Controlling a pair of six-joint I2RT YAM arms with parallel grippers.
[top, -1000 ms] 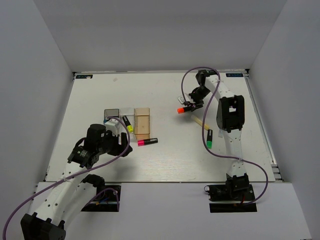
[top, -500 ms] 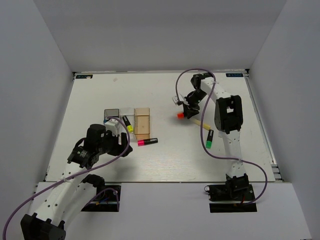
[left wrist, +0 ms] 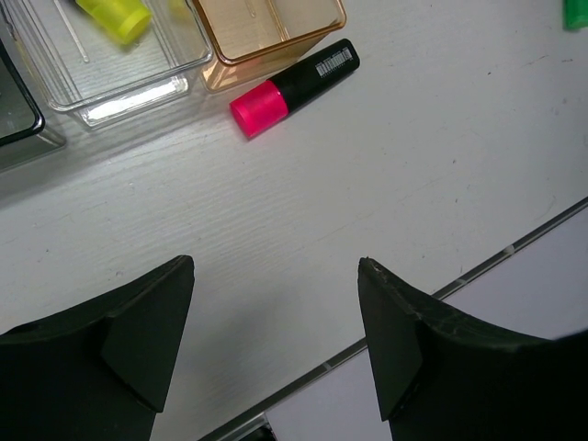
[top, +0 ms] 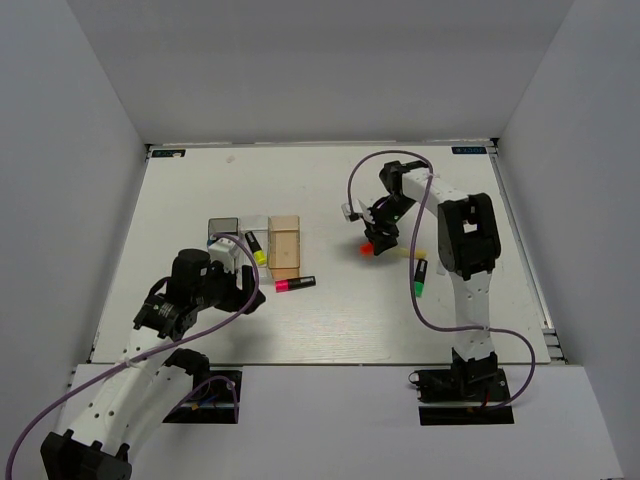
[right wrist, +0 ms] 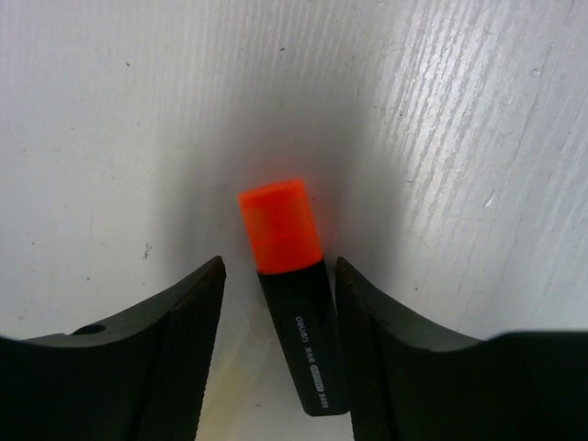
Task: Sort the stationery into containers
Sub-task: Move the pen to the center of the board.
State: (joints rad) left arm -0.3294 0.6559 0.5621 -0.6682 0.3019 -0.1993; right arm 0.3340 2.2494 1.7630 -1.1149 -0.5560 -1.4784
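My right gripper (top: 379, 236) (right wrist: 278, 264) is low over the middle-right of the table, open around an orange-capped highlighter (top: 367, 248) (right wrist: 276, 225). The pen rests against one finger, with a gap to the other. A pale yellow stick (top: 408, 253) and a green-capped highlighter (top: 419, 277) lie just right of it. The three joined containers are the dark grey bin (top: 222, 229), the clear bin (top: 252, 226) with a yellow-capped highlighter (top: 257, 248) (left wrist: 115, 16) inside, and the tan bin (top: 285, 245) (left wrist: 266, 28). A pink-capped highlighter (top: 294, 284) (left wrist: 292, 87) lies by the tan bin. My left gripper (top: 250, 292) (left wrist: 276, 266) hangs open and empty near it.
The table's front edge (left wrist: 441, 289) runs just under the left fingers. Purple cables loop beside both arms. White walls close the table on three sides.
The right gripper carried the orange-capped highlighter toward the near side, and its jaws widened. The left arm stayed where it was.
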